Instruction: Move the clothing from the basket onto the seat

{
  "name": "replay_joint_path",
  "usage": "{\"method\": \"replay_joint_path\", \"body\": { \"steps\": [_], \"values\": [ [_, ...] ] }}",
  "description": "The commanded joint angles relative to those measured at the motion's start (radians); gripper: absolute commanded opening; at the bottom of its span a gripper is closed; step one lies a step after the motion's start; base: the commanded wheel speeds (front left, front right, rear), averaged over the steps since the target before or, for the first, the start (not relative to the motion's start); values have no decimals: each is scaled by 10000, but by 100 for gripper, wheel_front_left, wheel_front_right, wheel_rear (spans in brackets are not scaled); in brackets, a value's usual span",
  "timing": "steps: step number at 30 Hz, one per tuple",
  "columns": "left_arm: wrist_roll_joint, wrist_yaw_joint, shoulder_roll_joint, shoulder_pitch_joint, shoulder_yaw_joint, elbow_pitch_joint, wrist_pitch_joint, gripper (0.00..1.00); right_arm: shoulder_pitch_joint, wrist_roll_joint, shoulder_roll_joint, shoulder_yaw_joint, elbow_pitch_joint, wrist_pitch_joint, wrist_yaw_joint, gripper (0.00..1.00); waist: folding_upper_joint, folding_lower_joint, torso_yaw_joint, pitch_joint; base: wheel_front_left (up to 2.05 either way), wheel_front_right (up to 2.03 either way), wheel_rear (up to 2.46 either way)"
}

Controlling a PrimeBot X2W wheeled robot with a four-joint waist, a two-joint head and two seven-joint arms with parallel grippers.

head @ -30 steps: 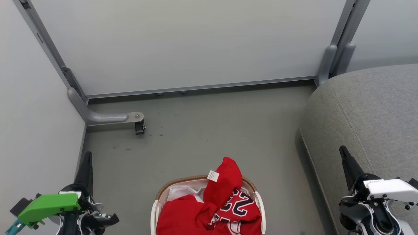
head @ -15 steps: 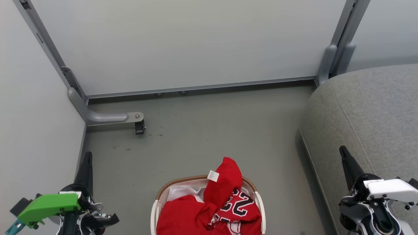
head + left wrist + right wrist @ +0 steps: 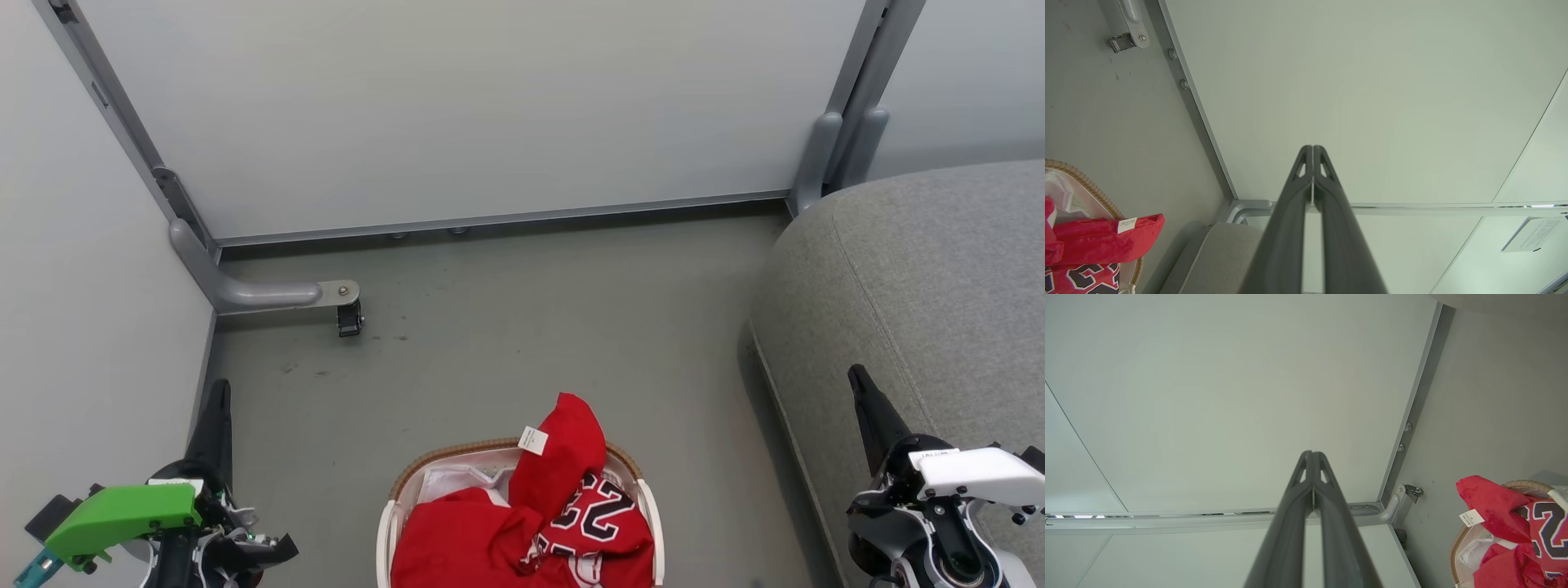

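Unchanged since a second ago: left gripper [image 3: 218, 400] and right gripper [image 3: 862, 385] pinched shut, empty, flanking basket [image 3: 457, 450]. Clothing [image 3: 522, 523] heaped inside, none on seat [image 3: 939, 286] at right. Best to open right jaws wide, pinch raised red fold, lift well clear before swinging over.

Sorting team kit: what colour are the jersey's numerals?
Black with white edging, on the red jersey; clearest in the right wrist view.
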Motion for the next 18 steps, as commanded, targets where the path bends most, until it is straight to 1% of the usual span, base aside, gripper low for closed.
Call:
{"method": "replay_joint_path", "body": {
  "steps": [1,5,6,12,18],
  "values": [
    [-29,-46,73,-114,22,-12,38,0,-90,33,-59,-18,23,23,4,0,0,0,0,0,0,0,0],
    [-29,-46,73,-114,22,-12,38,0,-89,33,-59,-18,23,23,4,0,0,0,0,0,0,0,0],
    [0,0,0,0,-2,0,0,100,-1,0,0,0,0,-1,0,100,0,0,0,0,0,0,0],
    [9,9,-87,312,-111,430,-41,100,351,-21,144,64,413,-41,0,100,0,0,0,0,0,0,0],
    [92,7,-76,368,-445,303,-348,100,387,-188,127,239,382,-349,0,100,0,0,0,5,0,0,0]
  ]
}}
